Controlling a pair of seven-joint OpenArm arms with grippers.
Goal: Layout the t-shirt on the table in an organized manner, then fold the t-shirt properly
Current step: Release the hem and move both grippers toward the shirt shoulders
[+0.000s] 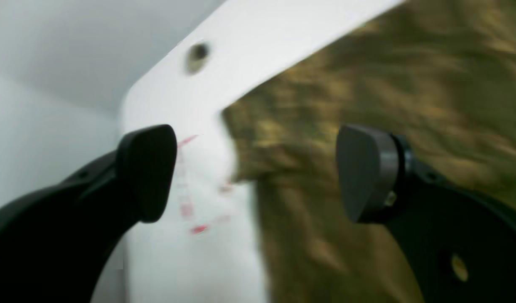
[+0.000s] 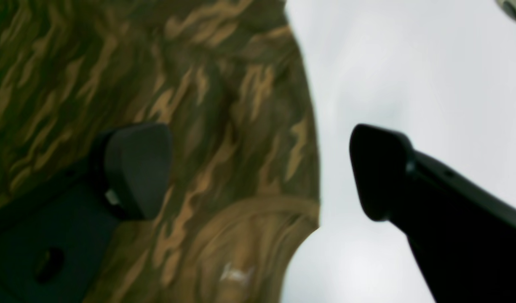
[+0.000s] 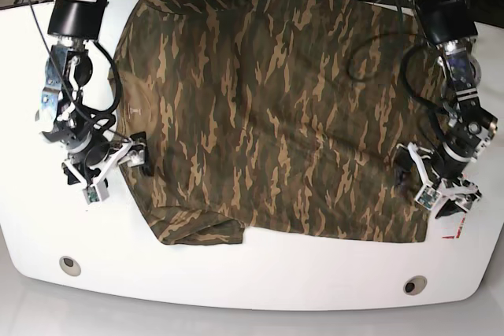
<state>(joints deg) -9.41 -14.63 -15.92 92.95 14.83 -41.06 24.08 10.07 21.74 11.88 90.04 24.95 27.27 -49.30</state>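
The t-shirt [image 3: 276, 108] lies spread flat on the white counter [image 3: 260, 273], covering most of its middle and far part, with its collar toward the side where the right hand works. One sleeve at the near collar-side corner is folded under into a small bunched flap.

The right hand [image 3: 118, 164] hovers well above the shirt's collar-side edge, just nearer than the collar. Its fingers stand wide apart: in the right wrist view one finger [image 2: 135, 168] is over the camouflage cloth and the other [image 2: 380, 168] over bare counter, so the hand straddles the shirt's edge. Nothing is clamped between them.

The left hand [image 3: 431, 182] sits at the opposite edge of the shirt, by the near hem corner. Its fingers are also spread: in the left wrist view one finger [image 1: 146, 172] hangs over the counter beside faint red marks [image 1: 190, 210] and the other [image 1: 365, 172] over the cloth. That view is smeared, so the hem seems to lie loose between them rather than gripped.

Two round grommet holes [image 3: 69, 264] sit in the counter's near strip, well clear of the shirt.
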